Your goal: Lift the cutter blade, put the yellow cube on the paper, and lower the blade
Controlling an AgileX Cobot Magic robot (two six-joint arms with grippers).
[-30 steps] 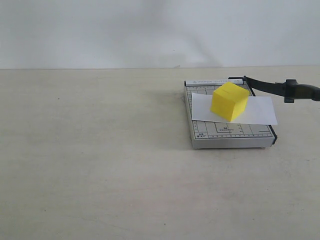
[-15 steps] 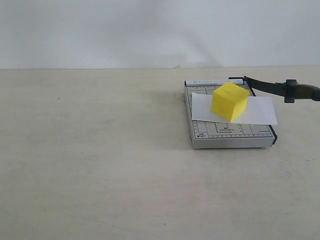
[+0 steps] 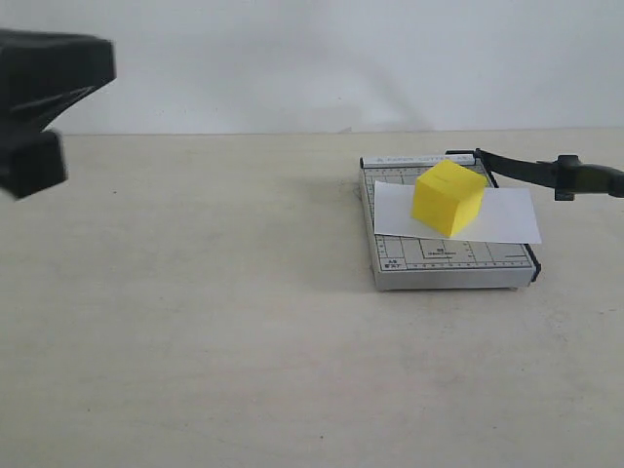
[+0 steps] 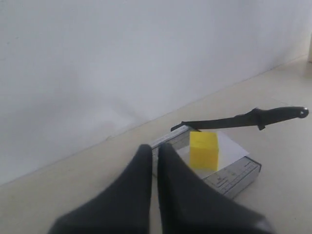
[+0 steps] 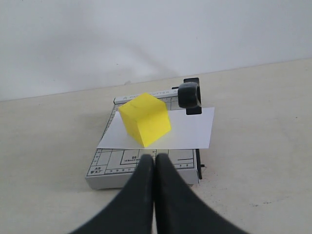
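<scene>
The yellow cube (image 3: 448,198) rests on the white paper (image 3: 507,216), which lies across the grey cutter base (image 3: 448,265). The black cutter blade (image 3: 522,168) is raised, slanting up from its hinge to the thick handle at the right. In the left wrist view the cube (image 4: 204,150), paper (image 4: 234,148) and blade (image 4: 234,119) lie well beyond my left gripper (image 4: 155,148), which is shut and empty. My right gripper (image 5: 155,158) is also shut and empty, hovering short of the base's front edge (image 5: 122,169), facing the cube (image 5: 145,119) and the blade handle (image 5: 189,95).
A blurred black part of the left arm (image 3: 44,88) hangs at the upper left of the exterior view, far from the cutter. The pale tabletop (image 3: 195,292) stretches left and in front of the cutter. A white wall stands behind.
A black part of the left arm has come into the exterior view at the upper left. The cutter, cube, paper and raised blade have not moved.
</scene>
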